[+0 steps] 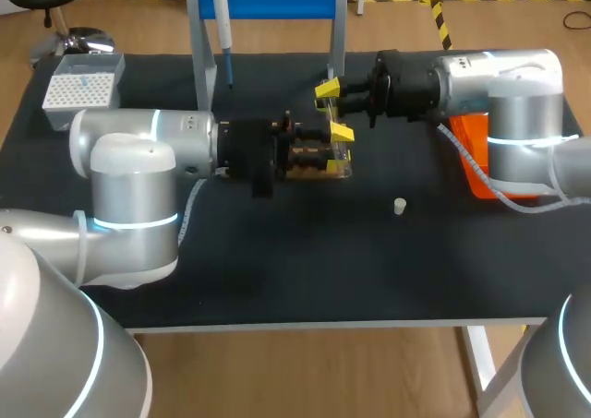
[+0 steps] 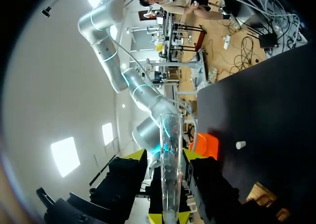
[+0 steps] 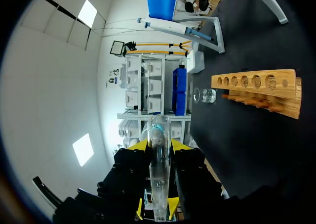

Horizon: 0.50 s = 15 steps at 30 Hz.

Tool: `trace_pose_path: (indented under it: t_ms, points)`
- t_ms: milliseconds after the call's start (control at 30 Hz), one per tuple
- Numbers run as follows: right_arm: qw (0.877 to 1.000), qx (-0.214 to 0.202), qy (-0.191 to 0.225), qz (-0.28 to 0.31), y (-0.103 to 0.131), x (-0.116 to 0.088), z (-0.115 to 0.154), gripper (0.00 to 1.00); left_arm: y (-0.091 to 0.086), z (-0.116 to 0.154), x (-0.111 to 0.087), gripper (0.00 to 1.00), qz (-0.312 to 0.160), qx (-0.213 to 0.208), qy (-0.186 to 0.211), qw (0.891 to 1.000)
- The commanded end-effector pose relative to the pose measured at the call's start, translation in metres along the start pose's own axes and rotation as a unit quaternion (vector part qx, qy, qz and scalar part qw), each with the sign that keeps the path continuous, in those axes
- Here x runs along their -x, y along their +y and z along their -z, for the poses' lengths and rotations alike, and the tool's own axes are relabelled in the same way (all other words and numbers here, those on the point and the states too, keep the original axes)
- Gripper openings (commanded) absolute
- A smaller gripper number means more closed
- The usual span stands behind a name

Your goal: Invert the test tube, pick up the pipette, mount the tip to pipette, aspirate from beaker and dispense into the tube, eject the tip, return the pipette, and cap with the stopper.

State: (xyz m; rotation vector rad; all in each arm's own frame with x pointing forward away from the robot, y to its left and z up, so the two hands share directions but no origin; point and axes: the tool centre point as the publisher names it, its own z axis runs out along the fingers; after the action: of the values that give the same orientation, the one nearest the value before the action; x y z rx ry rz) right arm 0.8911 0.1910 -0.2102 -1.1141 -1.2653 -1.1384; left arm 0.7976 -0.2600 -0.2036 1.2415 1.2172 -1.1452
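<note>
A clear test tube (image 1: 343, 149) hangs over the middle of the table, above the wooden rack (image 1: 319, 168). My right gripper (image 1: 335, 112) comes in from the right and is shut on the test tube (image 3: 159, 174), its yellow pads pressing both sides. My left gripper (image 1: 317, 154) comes in from the left, and the same tube (image 2: 170, 169) runs between its fingers. Its jaws stand a little wider than the tube, with a gap on one side. The pipette (image 1: 222, 26) hangs on the blue stand at the back. The small white stopper (image 1: 399, 206) lies on the mat to the front right.
A white tip box (image 1: 83, 90) sits at the back left. An orange container (image 1: 473, 155) stands under my right arm. In the right wrist view the glass beaker (image 3: 205, 95) stands beside the rack (image 3: 256, 85), with the pipette stand (image 3: 217, 21) beyond them.
</note>
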Motion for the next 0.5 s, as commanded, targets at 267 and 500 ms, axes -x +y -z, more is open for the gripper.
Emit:
trace_pose_path:
  t_ms: [267,500]
  points:
    - [1.000,-0.001,-0.001,0.000,0.0003,-0.0007,0.0009,0.00,0.0010,-0.0007,0.0004,0.00,0.002,-0.003,0.003,1.000]
    - [1.000,-0.001,-0.001,0.000,0.0003,-0.0007,0.0009,1.00,0.0007,0.0025,0.0007,0.00,0.001,-0.007,-0.001,1.000]
